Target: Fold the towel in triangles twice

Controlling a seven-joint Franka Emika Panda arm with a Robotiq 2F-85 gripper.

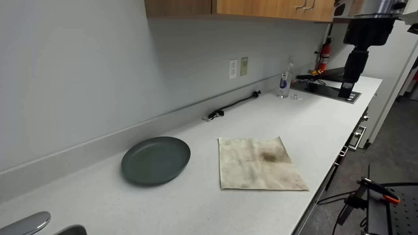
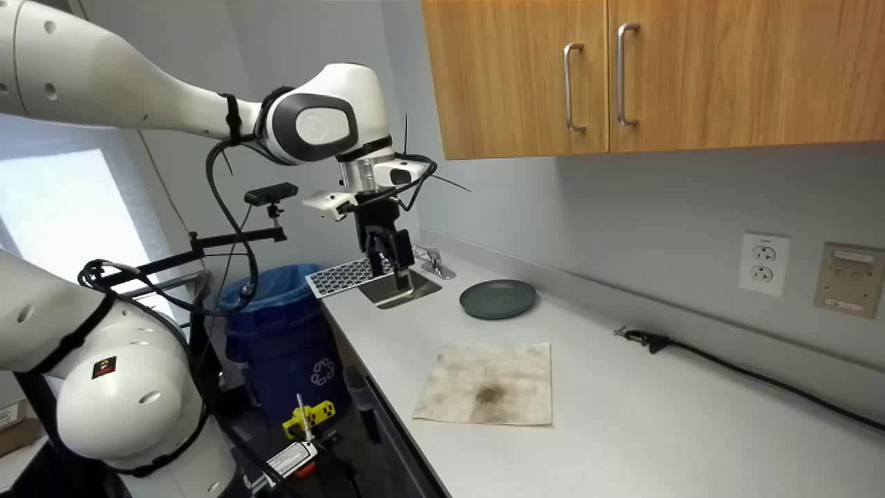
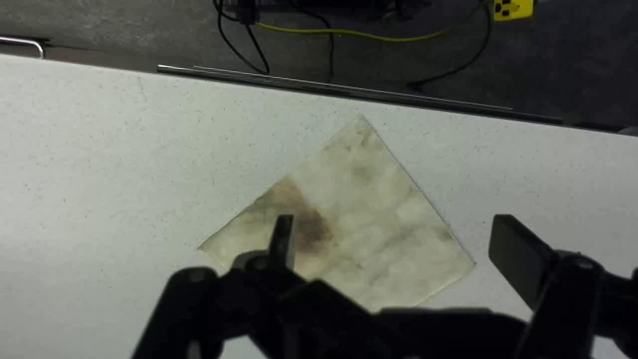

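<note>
A cream towel with a dark brown stain lies flat and unfolded on the white counter. It shows whole in both exterior views. In the wrist view the towel appears turned like a diamond, with its lower corner hidden behind the gripper body. My gripper is open and empty, its two black fingers wide apart. It hangs well above the counter and touches nothing; it shows in both exterior views too.
A dark green plate stands beside the towel near the wall. A black cable with clamps lies along the backsplash. A clear bottle stands farther along. A sink is past the plate. Wooden cabinets hang above. The counter's front edge drops to the floor.
</note>
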